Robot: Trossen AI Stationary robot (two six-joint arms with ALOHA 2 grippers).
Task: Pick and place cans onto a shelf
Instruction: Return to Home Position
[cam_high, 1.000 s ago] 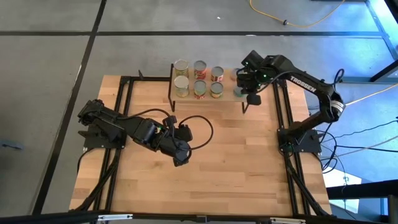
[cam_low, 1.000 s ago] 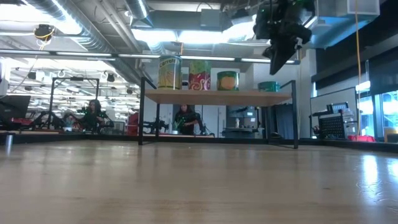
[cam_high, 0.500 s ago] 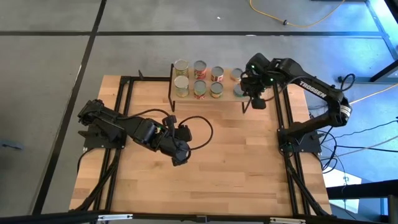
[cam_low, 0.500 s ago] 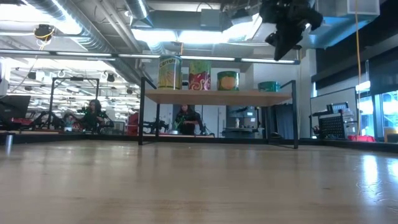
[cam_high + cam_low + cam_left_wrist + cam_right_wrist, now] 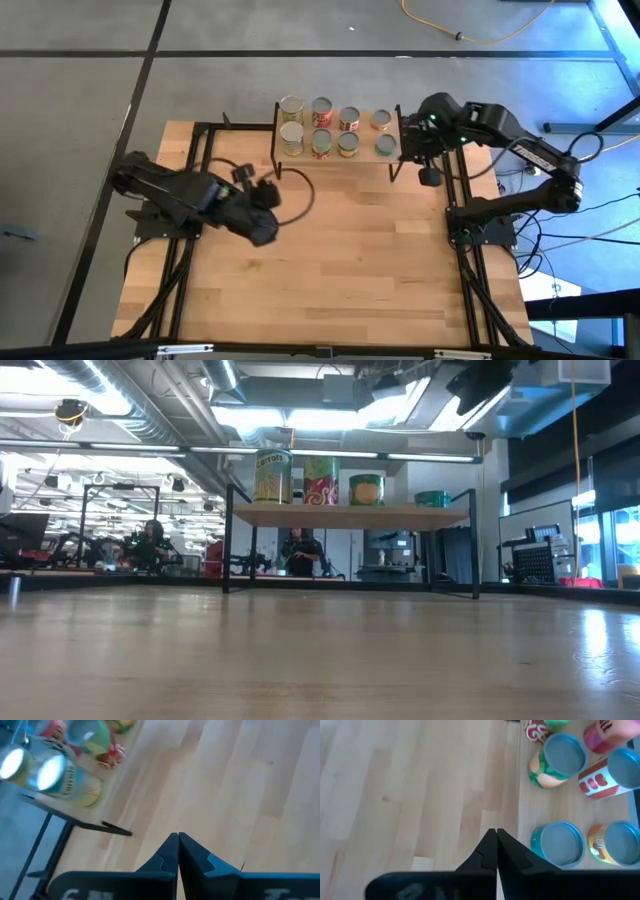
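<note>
— Silver-topped cans point(image 5: 321, 143): where do they stand?
— All eight that I count are on the shelf point(image 5: 364, 131), upright, in two rows of four on its light board, near the far edge of the table point(image 5: 330, 290). I see no can on the table itself.
— So the placing looks finished?
— I judge so. The step in hand seems to be sending the arms to rest, not another pick.
— And the grippers?
— The right gripper point(image 5: 430, 177) hangs just beside the shelf's right end, apart from the cans. Its fingers are pressed together on nothing, and its wrist view shows them meeting over bare wood with cans close at one side. The left gripper point(image 5: 264, 231) is over the table's left half, well apart from the shelf, fingers likewise closed and empty.
— What does the next move call for?
— No grasp at all. Each arm should fold toward its own base. The right one needs the care: it should draw away from the shelf's end and the nearest cans, not sweep across them. The left has nothing near it that I can see.
</note>
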